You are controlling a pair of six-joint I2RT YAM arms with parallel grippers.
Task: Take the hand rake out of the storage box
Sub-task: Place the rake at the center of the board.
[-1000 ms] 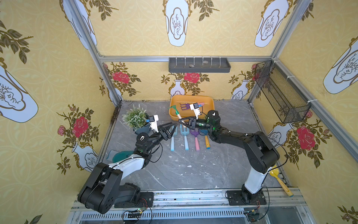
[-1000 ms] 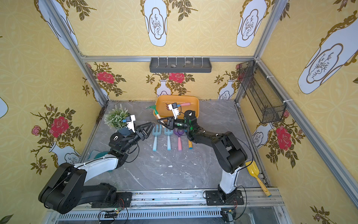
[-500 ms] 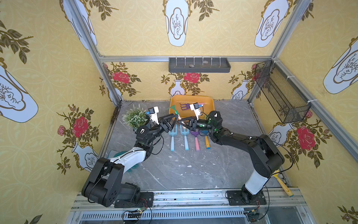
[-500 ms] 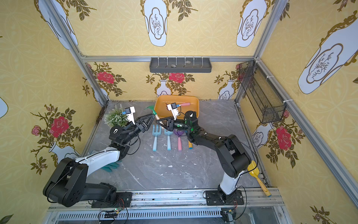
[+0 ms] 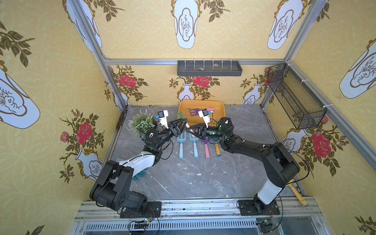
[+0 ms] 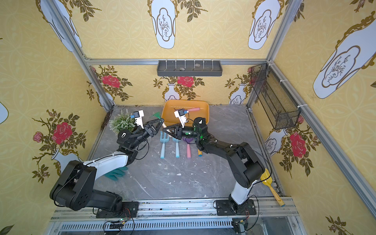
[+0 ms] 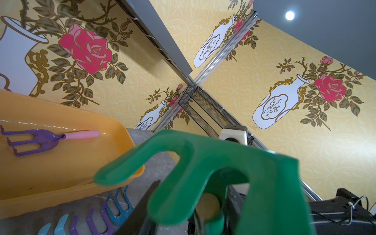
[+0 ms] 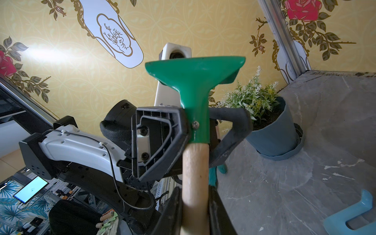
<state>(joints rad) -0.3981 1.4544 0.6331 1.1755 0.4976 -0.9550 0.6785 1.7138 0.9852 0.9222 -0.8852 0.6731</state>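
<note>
One boxed rake [image 5: 193, 111] — four, perhaps, on table [image 5: 193, 179].

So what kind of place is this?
Likely a robot practice booth, not a real room: wallpapered panels on a metal frame, robot arms bolted to a front rail, and little garden tools near a potted plant.

A robot lab's test booth: aluminium frame [image 5: 142, 61], wallpaper-printed walls [image 5: 50, 61], office monitor [image 8: 30, 190] outside.

The storage box [image 5: 184, 109] is sitting at the rear of the surface [image 5: 203, 179], a spare rake [image 5: 193, 111] lying inside; the potted plant [image 5: 141, 123] is standing to its left, the hand rake [image 5: 179, 116] hanging between them, four tools [image 5: 194, 145] lying before it.
</note>
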